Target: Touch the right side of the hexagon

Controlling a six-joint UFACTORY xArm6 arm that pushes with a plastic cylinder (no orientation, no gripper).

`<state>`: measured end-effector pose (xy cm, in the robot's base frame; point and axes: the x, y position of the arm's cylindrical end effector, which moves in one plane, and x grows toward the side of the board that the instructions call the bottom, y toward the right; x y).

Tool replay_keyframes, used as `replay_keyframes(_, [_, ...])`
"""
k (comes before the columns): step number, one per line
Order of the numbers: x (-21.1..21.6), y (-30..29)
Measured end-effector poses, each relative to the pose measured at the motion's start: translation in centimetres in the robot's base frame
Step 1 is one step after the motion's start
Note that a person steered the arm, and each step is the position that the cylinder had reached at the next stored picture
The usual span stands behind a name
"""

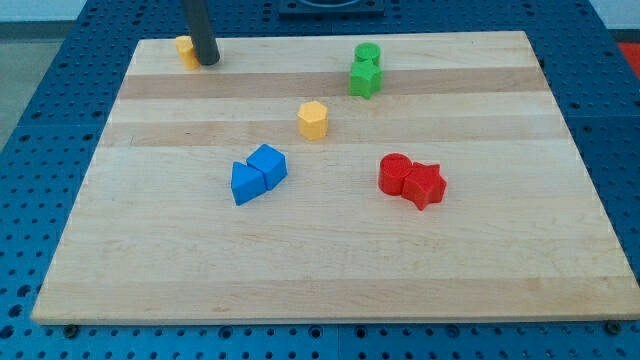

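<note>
A yellow hexagon block point(313, 120) stands on the wooden board point(320, 270) a little above the middle. My tip point(208, 61) rests on the board at the view's top left, far to the upper left of the hexagon. It stands right beside a small yellow block point(185, 49), which is partly hidden behind the rod; I cannot make out that block's shape.
A green cylinder point(367, 54) and a green star point(365, 79) touch at the top right of centre. A blue triangle point(246, 183) and a blue cube point(268, 164) touch left of centre. A red cylinder point(395, 173) and a red star point(424, 184) touch right of centre.
</note>
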<state>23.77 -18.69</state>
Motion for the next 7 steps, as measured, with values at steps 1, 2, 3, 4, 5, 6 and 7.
replay_keyframes(1, [0.0,-1.1])
replay_keyframes(2, [0.6,-0.8])
replay_keyframes(3, [5.4,2.6])
replay_keyframes(4, [9.5,7.2])
replay_keyframes(5, [10.2,12.2])
replay_keyframes(6, [10.2,16.6])
replay_keyframes(7, [11.7,20.5])
